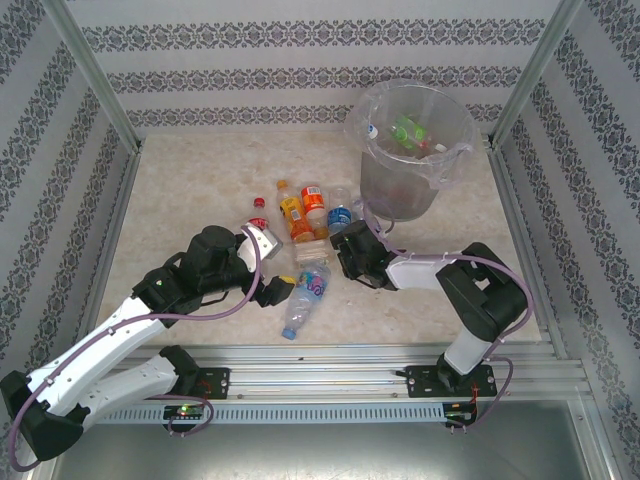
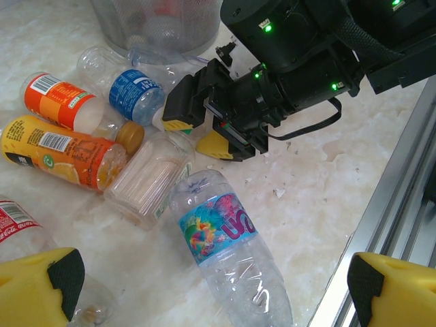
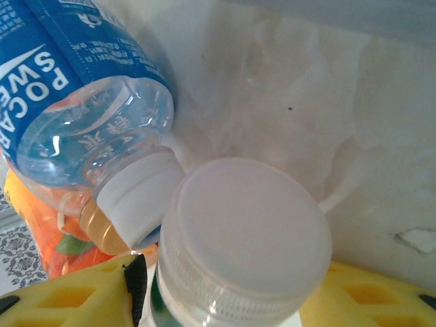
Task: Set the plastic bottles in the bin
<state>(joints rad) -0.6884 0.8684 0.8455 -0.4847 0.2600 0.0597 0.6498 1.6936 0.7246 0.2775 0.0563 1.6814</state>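
Our right tool (image 3: 225, 303) straddles the white-capped bottle (image 3: 248, 231); we cannot tell if it grips. Our left tool (image 2: 218, 286) gapes wide over a bright-labelled bottle (image 2: 218, 228). Other plastic bottles (image 1: 300, 215) lie alongside, and the bin (image 1: 400, 190) stands just beyond the right tool.

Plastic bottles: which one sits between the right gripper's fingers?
The clear ribbed plastic bottle with the wide white cap; the blue-labelled bottle just lies beside it.

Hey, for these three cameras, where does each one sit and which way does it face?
Top external: above, behind the bases, looking down at table, bin, left arm, right arm.
Left wrist: raised, facing the right tool; own yellow fingertips below.
Right wrist: close on a white lid between its pads.
Shared: blue-labelled bottle, both wrist views.
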